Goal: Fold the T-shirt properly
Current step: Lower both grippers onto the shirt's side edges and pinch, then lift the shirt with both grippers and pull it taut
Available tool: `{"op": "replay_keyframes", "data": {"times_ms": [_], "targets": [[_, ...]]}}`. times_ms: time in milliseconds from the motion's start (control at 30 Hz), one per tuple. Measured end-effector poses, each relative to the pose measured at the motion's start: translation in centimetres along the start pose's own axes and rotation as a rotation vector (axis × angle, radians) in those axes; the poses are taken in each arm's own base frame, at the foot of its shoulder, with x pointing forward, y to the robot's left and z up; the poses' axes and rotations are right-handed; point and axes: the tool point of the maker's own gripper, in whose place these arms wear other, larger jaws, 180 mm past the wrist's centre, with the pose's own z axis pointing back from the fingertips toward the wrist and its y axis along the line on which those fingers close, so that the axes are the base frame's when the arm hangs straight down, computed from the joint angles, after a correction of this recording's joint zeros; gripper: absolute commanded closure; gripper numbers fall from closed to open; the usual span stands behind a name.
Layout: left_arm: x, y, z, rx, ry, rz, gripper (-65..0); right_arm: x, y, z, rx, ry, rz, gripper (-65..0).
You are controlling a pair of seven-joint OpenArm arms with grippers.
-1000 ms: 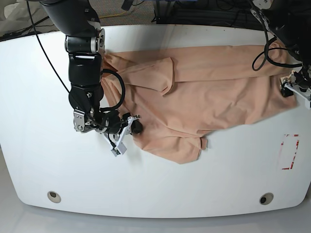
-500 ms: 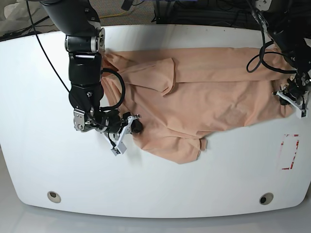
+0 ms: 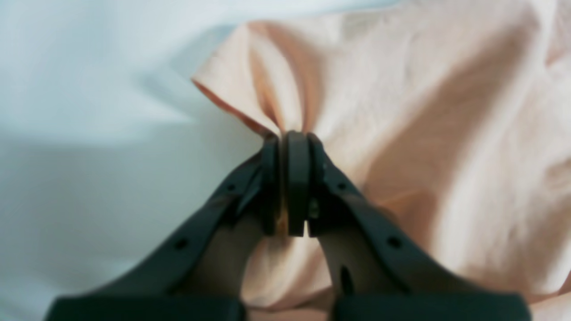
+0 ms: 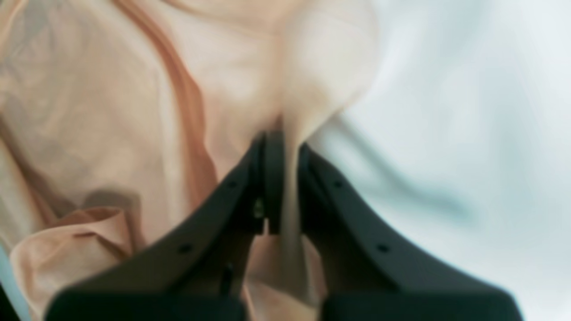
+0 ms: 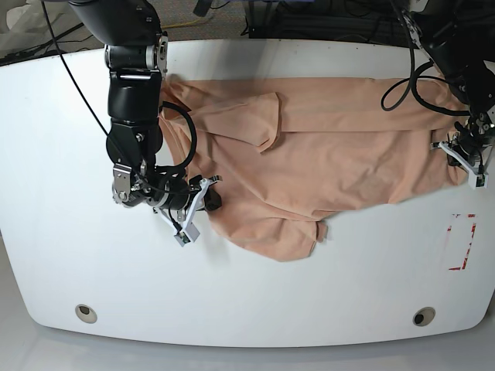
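The peach T-shirt lies spread and rumpled across the white table, with one sleeve folded over near its top middle. My left gripper is at the shirt's right edge. In the left wrist view it is shut on a pinched corner of the T-shirt, and the fabric bunches up above the tips. My right gripper is at the shirt's lower left edge. In the right wrist view it is shut on a fold of the T-shirt. No print shows.
A red-marked rectangle lies on the table at the right, just below my left gripper. Two round holes sit near the front edge. Black cables run behind the table's far edge.
My left gripper came inward onto the shirt's right edge and shut on it. My right gripper shut on the fabric and shifted slightly left.
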Motion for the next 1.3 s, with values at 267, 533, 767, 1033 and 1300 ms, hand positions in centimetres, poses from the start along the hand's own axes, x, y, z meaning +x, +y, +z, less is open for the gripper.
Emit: {"op": "replay_keyframes", "data": {"times_ms": [267,533,767,1033,1300], "targets": [[3.7,0.3,2.0,0.046,-0.093,-0.059,0.0,2.6,-0.6,1.7,-0.04,-0.026,0.07,0.0],[9.9,-1.2,5.3,0.089,-0.188,-0.206,0.0,9.0,-3.4,5.3,-0.129,-0.071,0.167,0.0],[18.5,-2.4,11.0,0.178,-0.379,-0.307,0.0,16.6,-6.1,11.1,-0.256,-0.131,0.268,0.0],[28.7,-2.3,20.3,0.307,-0.652,-0.388,0.0,29.4,-5.0,22.1,-0.407,-0.311,0.418,0.0],[35.1,-1.5,28.1,0.397,-0.857,-0.406,0.0,36.4,-2.6,31.6,-0.511,-0.441,0.502,0.0]]}}
